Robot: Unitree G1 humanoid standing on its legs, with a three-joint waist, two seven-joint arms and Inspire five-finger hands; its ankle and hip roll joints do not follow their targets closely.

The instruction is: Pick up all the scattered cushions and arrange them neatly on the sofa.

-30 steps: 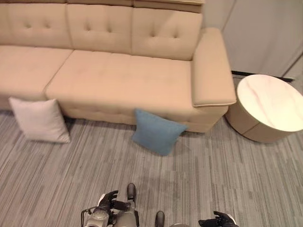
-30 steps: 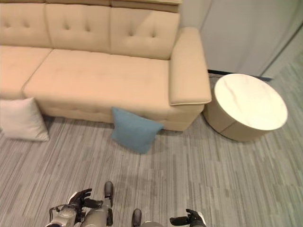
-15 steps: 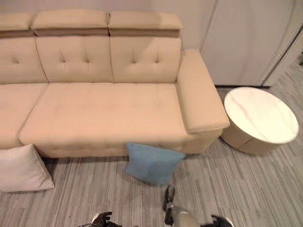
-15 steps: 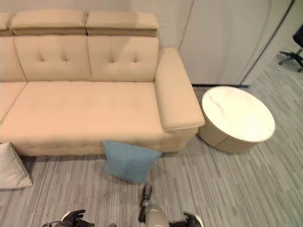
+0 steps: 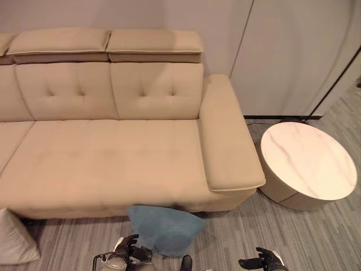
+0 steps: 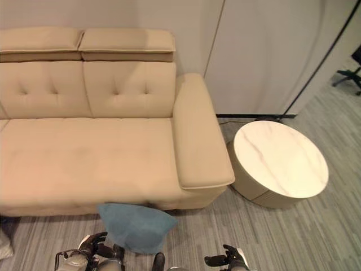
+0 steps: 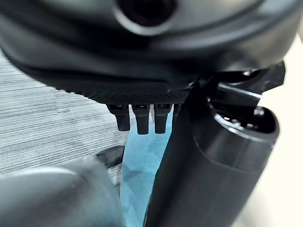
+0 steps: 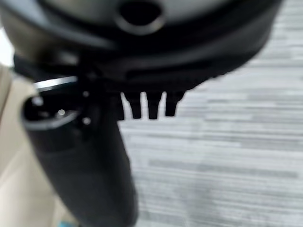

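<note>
Approach step, nothing lifted yet: the blue cushion (image 5: pixel 165 230) lies on the floor against the sofa (image 5: pixel 113 164) front edge, below the right end of the seat, and a white cushion (image 5: pixel 14 244) sits on the floor towards the sofa's left end. Left hand (image 5: pixel 128 248) hangs just beside the blue cushion, right hand (image 5: pixel 265 260) well apart from it; both hold nothing, fingers loosely apart. Next move, as I judge it: reach down and close on the blue cushion, then lift it onto the seat.

Two dark hands with ribbed black fingers: left hand (image 5: pixel 128 247) on a silver-grey wrist, right hand (image 5: pixel 264 259) with a white cover on its back.
</note>
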